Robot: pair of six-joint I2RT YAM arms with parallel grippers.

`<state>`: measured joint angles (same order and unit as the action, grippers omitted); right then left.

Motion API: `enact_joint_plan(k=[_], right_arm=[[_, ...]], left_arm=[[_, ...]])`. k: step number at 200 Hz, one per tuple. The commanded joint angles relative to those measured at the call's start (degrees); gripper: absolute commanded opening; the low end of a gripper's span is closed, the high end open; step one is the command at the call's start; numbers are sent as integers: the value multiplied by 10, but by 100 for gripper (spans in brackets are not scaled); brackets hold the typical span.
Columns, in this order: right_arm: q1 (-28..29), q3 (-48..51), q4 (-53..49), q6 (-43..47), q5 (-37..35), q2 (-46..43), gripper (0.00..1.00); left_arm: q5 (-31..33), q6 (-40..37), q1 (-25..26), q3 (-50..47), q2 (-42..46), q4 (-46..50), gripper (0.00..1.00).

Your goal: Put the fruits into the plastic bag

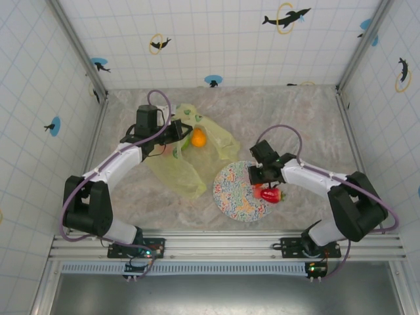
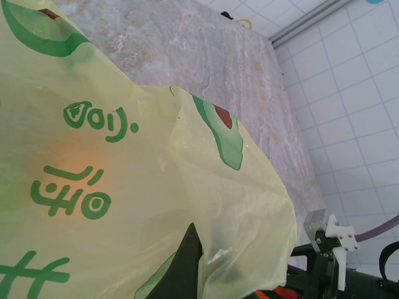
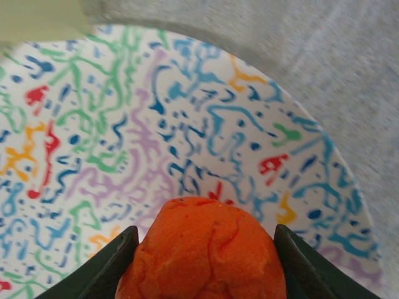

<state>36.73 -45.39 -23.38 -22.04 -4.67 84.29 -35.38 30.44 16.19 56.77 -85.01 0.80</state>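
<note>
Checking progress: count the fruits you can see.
4: an orange one and a green one inside the plastic bag, a red one on the plate, an orange-red one in the right gripper. More may be hidden in the bag.

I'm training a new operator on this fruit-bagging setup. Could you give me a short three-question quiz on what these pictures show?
1. True or false: the plate lies beside the plastic bag, not inside it.
2. What sits between the jaws of the right gripper? A: a green pear. B: a reddish fruit. C: a corner of the bag.
3. What colour is the round fruit showing in the bag?

Key: 1 true; 2 B; 3 orange.
</note>
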Motion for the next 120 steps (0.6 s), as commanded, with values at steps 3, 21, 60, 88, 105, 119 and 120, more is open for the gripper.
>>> enact_joint_plan(k=[3, 21, 60, 88, 105, 119, 120], right_arm=[[14, -36, 37, 0, 6, 11, 55], [25, -45, 55, 5, 8, 9, 56], [36, -36, 76, 16, 15, -23, 55], [37, 7, 108, 29, 37, -71, 53], [38, 40, 144, 48, 73, -106, 52], [46, 65, 183, 56, 100, -129, 52], [47, 67, 186, 57, 102, -130, 52]], left_arm=[[-12, -6, 0, -3, -2, -11, 0], [-12, -6, 0, -3, -2, -10, 0], [-12, -6, 0, -4, -1, -10, 0], [-12, -6, -1, -3, -1, -10, 0], [-13, -4, 0, -3, -1, -11, 0], [-13, -3, 0, -3, -2, -11, 0], [-13, -3, 0, -3, -2, -12, 0]])
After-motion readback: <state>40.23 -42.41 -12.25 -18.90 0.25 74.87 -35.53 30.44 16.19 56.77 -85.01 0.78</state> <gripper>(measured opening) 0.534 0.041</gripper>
